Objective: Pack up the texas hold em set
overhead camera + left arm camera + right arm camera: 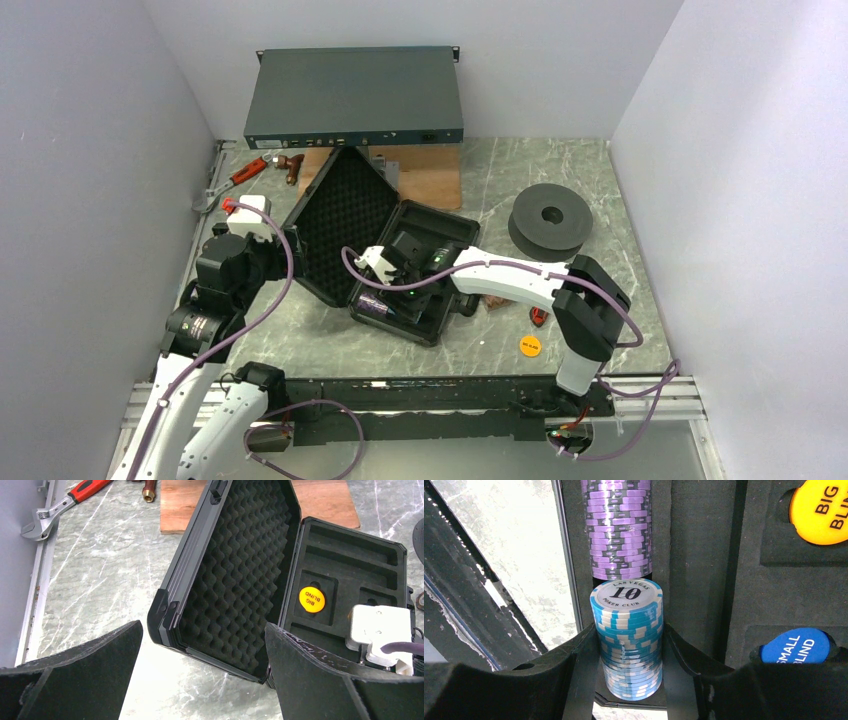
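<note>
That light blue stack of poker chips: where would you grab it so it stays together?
By its curved sides, as the right pincer does now: one finger along each side of the light blue chip roll, coming from its free end. The long pads press many chips at once, and the purple roll crowds the far end inside the case.

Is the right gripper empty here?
No, the right gripper is shut on the teal chip roll, in line with the purple roll.
</note>
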Tool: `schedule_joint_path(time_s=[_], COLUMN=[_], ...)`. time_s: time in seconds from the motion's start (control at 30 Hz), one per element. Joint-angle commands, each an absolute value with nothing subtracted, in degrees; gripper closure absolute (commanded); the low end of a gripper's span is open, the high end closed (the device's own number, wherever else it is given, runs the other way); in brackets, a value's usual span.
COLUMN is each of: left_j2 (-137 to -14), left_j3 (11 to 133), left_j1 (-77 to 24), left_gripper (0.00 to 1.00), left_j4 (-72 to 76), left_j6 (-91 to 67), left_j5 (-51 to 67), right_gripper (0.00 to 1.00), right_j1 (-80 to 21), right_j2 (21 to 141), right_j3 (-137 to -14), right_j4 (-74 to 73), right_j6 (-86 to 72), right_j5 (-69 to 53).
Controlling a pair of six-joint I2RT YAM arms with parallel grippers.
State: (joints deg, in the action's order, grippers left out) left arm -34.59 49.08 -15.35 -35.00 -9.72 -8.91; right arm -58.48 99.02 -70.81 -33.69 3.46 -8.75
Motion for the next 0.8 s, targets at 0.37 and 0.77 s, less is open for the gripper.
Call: schedule_joint_path(time_s=[0.37,0.77], left_j2=[-34.5,-34.4], left_j3=[49.5,49.4], left_j1=[-15.8,-16.2], left_gripper=[0.01,0.01], left_j4=[-34.1,-34.1], left_j6=[-9.3,-9.3], left_j5=[-9.5,-9.8], right_gripper=[1.0,1.0], right_j1=[-59.8,-61.0], right_j2=[101.9,104.9], right_j3=[-74.8,-76.9], right_j4=[-33.8,-35.8], right_j6=[4.3,3.8], right_j5=[-7.5,-6.6])
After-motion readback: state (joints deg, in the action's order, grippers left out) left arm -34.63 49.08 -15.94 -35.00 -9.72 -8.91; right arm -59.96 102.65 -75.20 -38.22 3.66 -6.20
